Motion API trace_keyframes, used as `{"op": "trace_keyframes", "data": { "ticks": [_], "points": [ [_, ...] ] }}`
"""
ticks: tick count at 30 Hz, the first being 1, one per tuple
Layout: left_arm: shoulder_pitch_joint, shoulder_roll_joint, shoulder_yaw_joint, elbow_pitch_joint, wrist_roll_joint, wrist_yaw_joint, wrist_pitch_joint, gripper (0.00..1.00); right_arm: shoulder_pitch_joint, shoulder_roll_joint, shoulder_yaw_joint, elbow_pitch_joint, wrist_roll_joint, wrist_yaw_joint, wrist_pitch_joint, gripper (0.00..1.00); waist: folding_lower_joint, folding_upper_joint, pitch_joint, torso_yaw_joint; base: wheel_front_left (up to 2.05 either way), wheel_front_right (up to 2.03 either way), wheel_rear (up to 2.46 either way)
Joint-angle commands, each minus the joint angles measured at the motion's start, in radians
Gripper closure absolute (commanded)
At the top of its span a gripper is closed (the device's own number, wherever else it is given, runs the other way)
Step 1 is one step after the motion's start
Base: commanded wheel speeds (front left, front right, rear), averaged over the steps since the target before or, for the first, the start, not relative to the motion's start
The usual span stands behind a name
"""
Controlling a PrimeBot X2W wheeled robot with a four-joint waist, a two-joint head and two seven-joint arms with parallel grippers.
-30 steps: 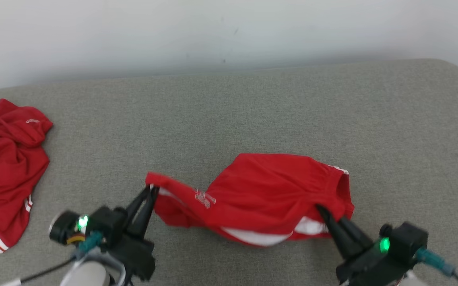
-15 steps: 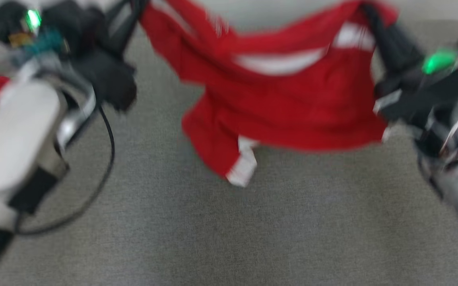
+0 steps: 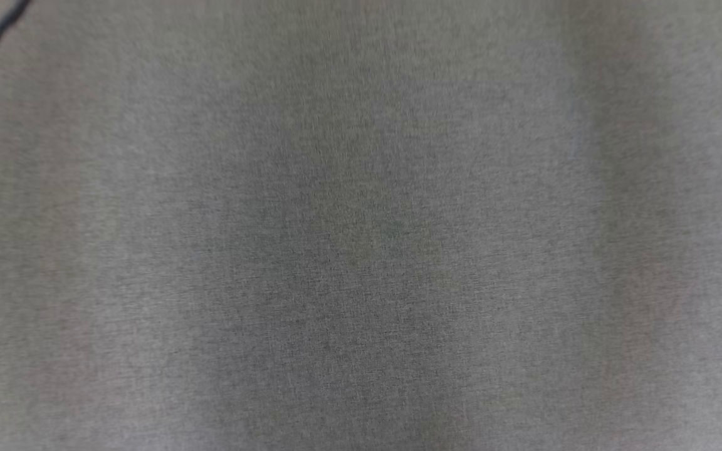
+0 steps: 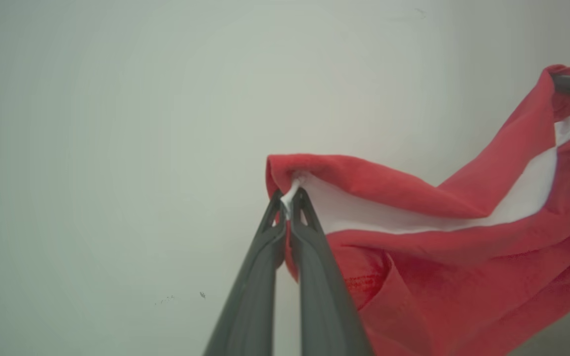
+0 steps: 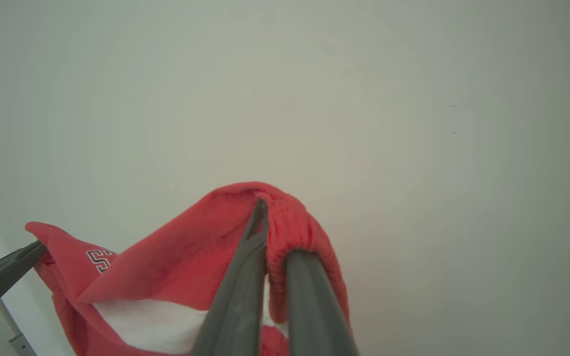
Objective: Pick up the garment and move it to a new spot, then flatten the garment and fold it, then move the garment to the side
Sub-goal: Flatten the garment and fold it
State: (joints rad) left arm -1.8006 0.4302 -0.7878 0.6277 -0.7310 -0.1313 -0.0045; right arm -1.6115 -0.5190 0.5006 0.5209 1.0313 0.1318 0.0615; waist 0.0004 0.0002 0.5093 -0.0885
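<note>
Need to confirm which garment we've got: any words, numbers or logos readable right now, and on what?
"S…": white, dark-outlined print on the red fabric garment, near the left gripper; only the first character is guessable, the rest folded under.
No other text is legible.

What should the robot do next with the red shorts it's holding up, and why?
Probably lower both arms together, keeping them apart. The left gripper and right gripper each pinch an edge of the garment, which hangs stretched between them in the air; the grey surface is there to lay it flat on.
</note>
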Motion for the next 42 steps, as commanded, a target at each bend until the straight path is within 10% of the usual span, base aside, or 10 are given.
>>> {"op": "trace_keyframes", "data": {
  "ticks": [1, 17, 28, 42],
  "points": [
    [-0.037, -0.005, -0.018, 0.027, -0.005, 0.002, -0.015, 1.00, -0.044, 0.016, 0.018, 0.020, -0.003, -0.003, -0.002, 1.00, -0.0004, -0.0002, 0.094, -0.016, 0.00, 0.00, 0.00],
    [-0.107, -0.015, -0.197, 0.164, -0.138, 0.002, -0.194, 1.00, -0.130, 0.002, 0.224, 0.109, 0.086, -0.003, -0.087, 1.00, -0.0004, -0.0002, 0.140, 0.005, 0.00, 0.00, 0.00],
    [0.323, 0.082, -0.160, -0.050, -0.195, 0.011, -0.261, 1.00, 0.264, -0.137, 0.396, -0.084, 0.225, -0.003, -0.214, 1.00, -0.0004, -0.0002, -0.022, -0.012, 0.00, 0.00, 0.00],
    [1.136, 0.101, 0.065, -0.452, 0.010, 0.147, -0.261, 1.00, 0.840, -0.251, 0.426, -0.341, 0.270, -0.003, -0.327, 1.00, -0.0004, -0.0002, -0.203, -0.020, 0.00, 0.00, 0.00]
  ]
}}
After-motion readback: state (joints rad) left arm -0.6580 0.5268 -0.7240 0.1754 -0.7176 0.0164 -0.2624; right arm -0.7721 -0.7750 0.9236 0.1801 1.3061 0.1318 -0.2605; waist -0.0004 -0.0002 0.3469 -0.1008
